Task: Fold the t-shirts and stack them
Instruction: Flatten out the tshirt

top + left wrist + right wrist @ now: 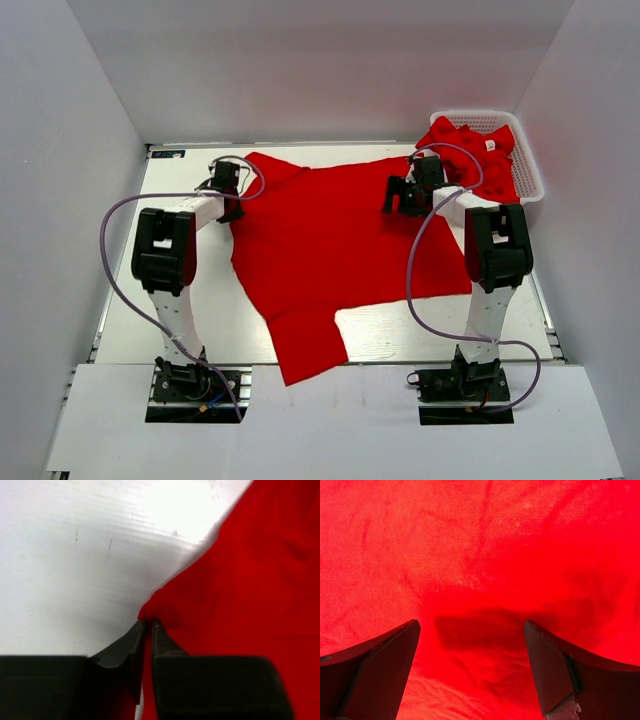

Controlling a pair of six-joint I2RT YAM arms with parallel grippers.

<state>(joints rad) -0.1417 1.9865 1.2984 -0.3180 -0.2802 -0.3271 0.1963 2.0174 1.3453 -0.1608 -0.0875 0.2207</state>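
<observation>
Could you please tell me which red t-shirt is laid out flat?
The t-shirt spread across the table; the other t-shirts are crumpled together in the basket.

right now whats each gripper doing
left gripper: shut on the edge of the spread t-shirt
right gripper: open, above the spread t-shirt

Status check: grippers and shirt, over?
Left gripper shut on edge of spread t-shirt. Right gripper open above it. More t-shirts heaped in basket. No obstruction seen.
</observation>
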